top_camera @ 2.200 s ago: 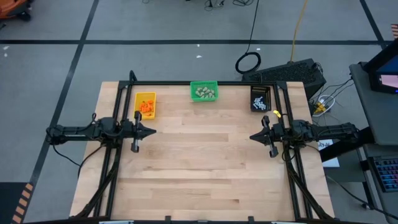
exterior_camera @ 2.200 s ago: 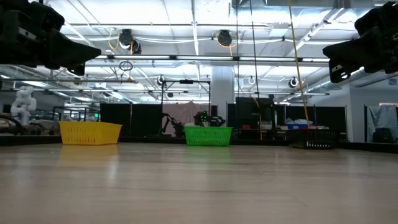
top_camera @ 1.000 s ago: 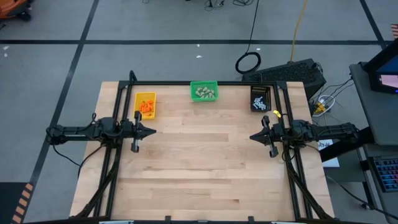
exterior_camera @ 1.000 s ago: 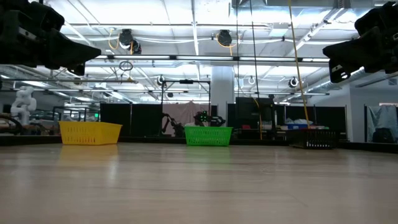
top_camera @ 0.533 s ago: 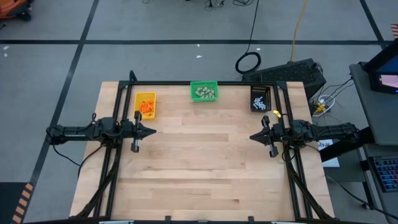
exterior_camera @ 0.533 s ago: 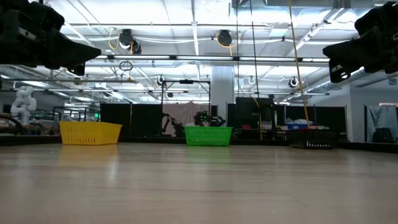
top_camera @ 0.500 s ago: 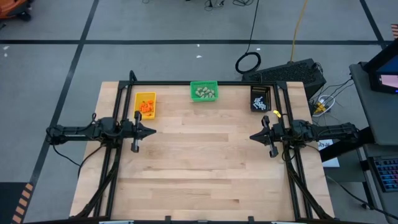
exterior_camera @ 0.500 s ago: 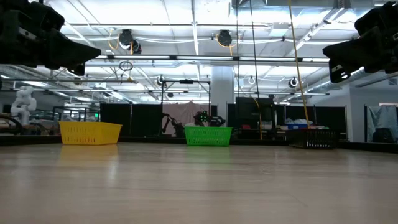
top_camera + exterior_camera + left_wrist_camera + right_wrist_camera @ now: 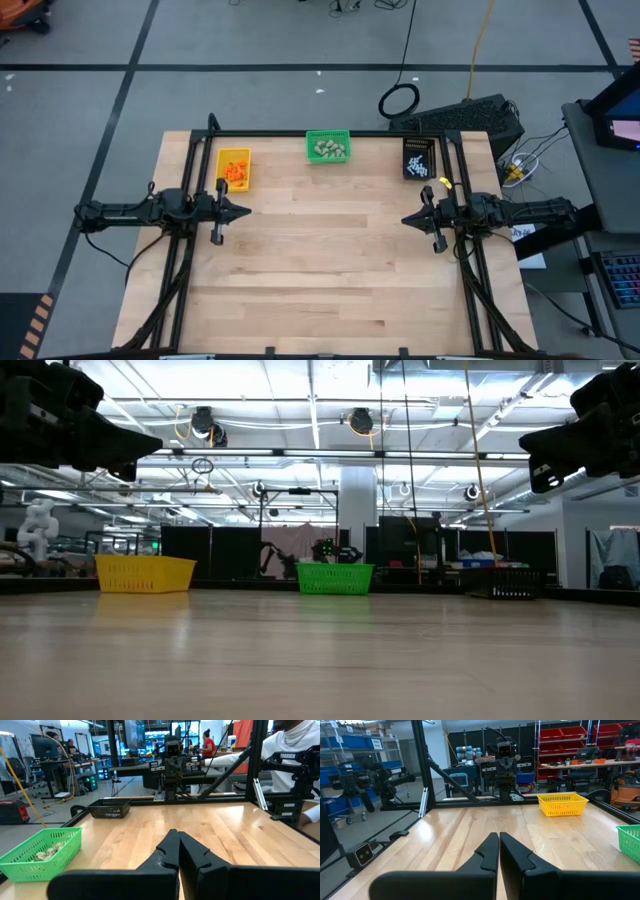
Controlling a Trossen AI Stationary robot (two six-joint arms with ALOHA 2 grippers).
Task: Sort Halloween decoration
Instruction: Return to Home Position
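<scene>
Left hand (image 9: 178, 834), right hand (image 9: 498, 836) closed; orange bits (image 9: 235, 172) visible only overhead.

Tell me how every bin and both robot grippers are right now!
left gripper: jaws shut, empty, raised over the table's left side.
right gripper: jaws shut, empty, raised over the table's right side.
yellow bin: upright, holds orange bits.
green bin: upright, holds beige lumps.
black bin: upright, holds white sticks.

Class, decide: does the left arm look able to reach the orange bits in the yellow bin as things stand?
Probably yes: the shut left claw hovers near the yellow bin, nothing stands between, and the orange bits lie uncovered.
</scene>
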